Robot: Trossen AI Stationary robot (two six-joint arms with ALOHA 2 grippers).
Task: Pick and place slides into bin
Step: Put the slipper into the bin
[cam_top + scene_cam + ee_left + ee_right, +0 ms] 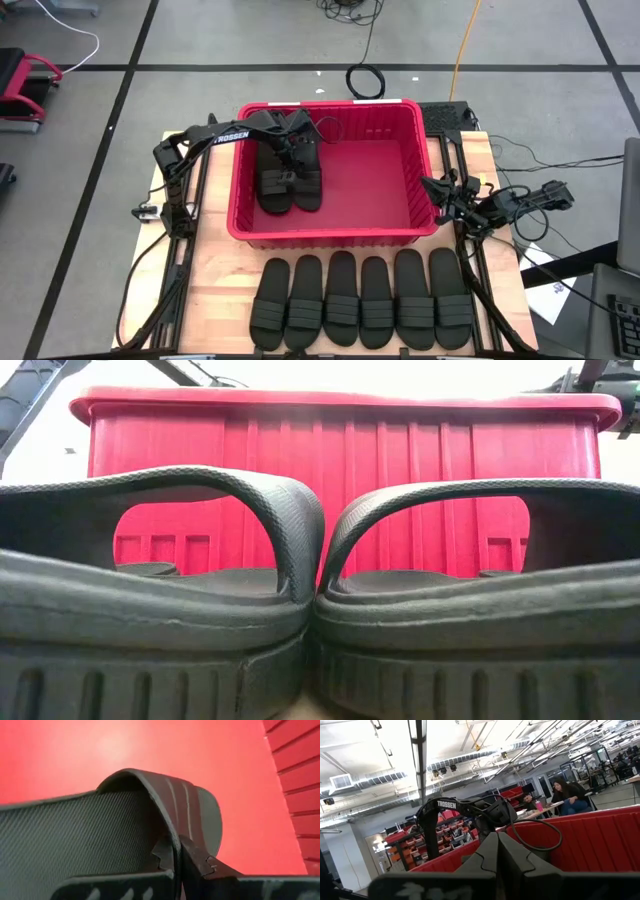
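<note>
While the left hand (290,150) pinched a slide's (165,815) strap inside the bin (330,236), six slides (360,300) lay in front of it; right hand (447,197), fingers together, waited beside its rim.

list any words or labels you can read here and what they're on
"TROSSEN": white letters on the left arm, seen from the right wrist view.
"ROSSEN": the same label from the high view, on the left arm's link over the bin rim; its first letter is cut off.
Nothing readable on the slides.
</note>
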